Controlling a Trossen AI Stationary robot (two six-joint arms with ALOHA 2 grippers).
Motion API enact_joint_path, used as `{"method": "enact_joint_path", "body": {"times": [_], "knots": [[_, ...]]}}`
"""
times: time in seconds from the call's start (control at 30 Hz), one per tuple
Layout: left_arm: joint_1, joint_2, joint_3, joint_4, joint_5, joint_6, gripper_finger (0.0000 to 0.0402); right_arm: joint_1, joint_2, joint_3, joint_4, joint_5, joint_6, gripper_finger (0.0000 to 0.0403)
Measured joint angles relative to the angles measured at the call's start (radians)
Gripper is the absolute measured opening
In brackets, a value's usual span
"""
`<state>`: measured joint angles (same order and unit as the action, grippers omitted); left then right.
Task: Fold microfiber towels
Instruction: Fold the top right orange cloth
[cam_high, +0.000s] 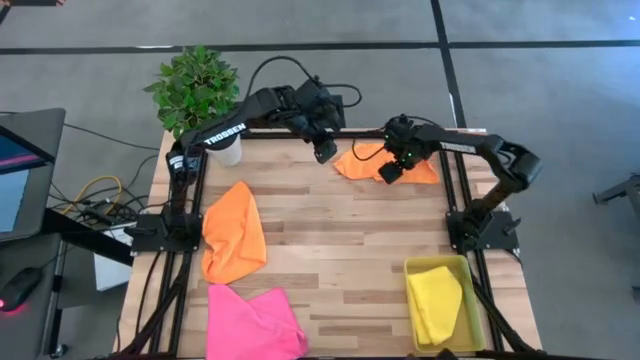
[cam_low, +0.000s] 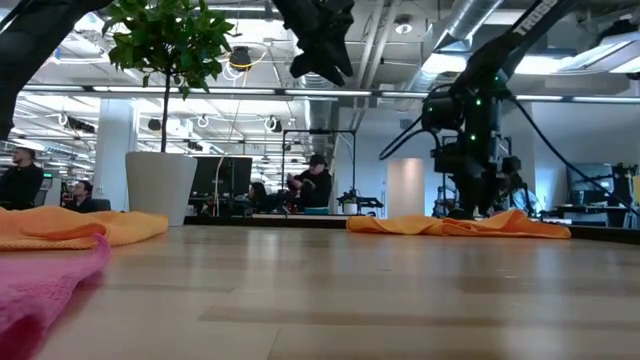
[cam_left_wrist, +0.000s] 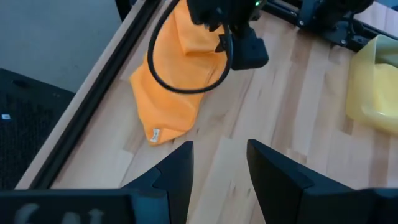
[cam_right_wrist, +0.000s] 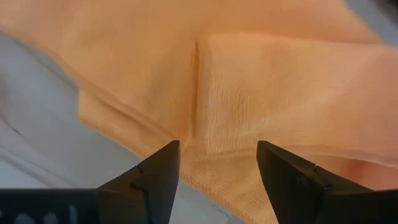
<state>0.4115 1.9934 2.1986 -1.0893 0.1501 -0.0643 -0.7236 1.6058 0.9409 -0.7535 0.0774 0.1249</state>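
The right pincer (cam_high: 391, 171), spread, is hovering over the orange towel (cam_high: 362, 163) at the counter's (cam_high: 340, 240) far edge, ready to pinch; the left pincer (cam_high: 326, 151), also spread, is waiting beside.

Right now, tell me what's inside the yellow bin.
The yellow bin holds one crumpled yellow towel. The towel covers most of the floor, so anything beneath it cannot be seen.

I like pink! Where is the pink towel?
In the high view, the pink towel lies at the table's near left corner, just below an orange towel.
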Motion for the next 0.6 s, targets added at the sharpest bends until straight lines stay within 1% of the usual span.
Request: {"method": "enact_joint_path", "body": {"times": [0.17,0.23,0.37,0.6], "knots": [[-0.019,0.000,0.000,0.001,-0.007,-0.002,0.0141,0.017,0.055,0.000,-0.004,0.011,-0.030,0.0237],[-0.023,0.000,0.000,0.001,-0.007,-0.003,0.0141,0.017,0.069,0.000,-0.009,0.055,-0.030,0.0237],[-0.027,0.000,0.000,0.003,-0.008,-0.004,0.0141,0.028,0.066,0.000,-0.042,0.136,-0.048,0.0237],[-0.028,0.001,0.000,0.004,-0.009,-0.008,0.0141,0.030,0.058,0.001,-0.044,0.171,-0.083,0.0237]]}}
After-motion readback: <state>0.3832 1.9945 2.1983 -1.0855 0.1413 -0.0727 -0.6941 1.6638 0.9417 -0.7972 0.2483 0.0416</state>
